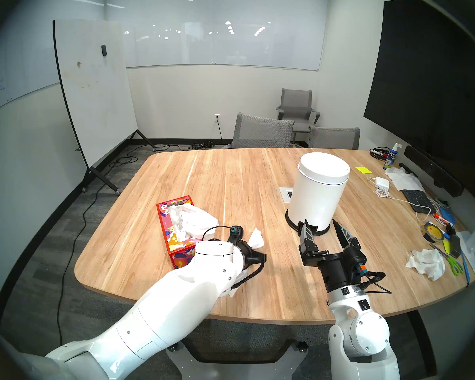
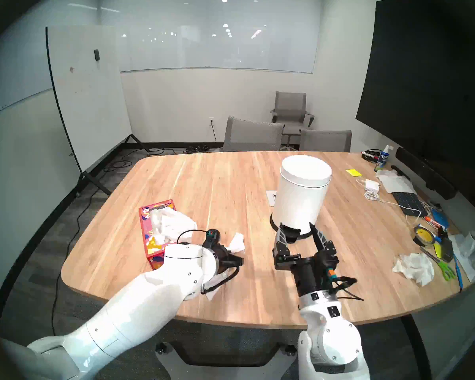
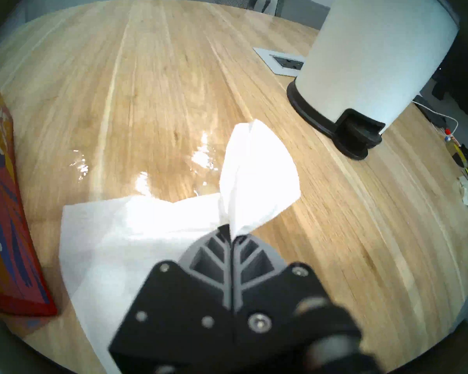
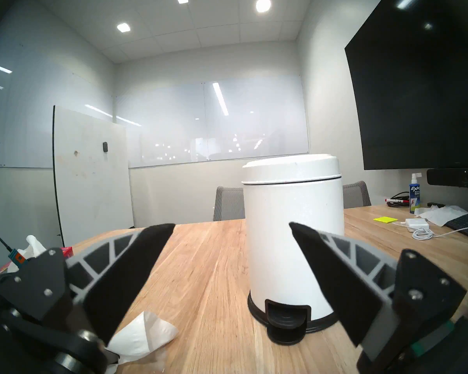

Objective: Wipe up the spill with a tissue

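The spill is a clear wet patch with white glints on the wooden table, seen in the left wrist view just ahead of my left gripper. My left gripper is shut on the white tissue. One bunched end of the tissue sticks up past the fingertips, and the rest lies flat on the table against the spill's near edge. My right gripper hovers open and empty in front of the white pedal bin, its fingers on either side of the black pedal.
A red floral tissue box with tissues bulging out stands just left of my left wrist. A crumpled white paper wad, scissors, tape, a keyboard and cables crowd the table's right edge. Grey chairs stand behind the table.
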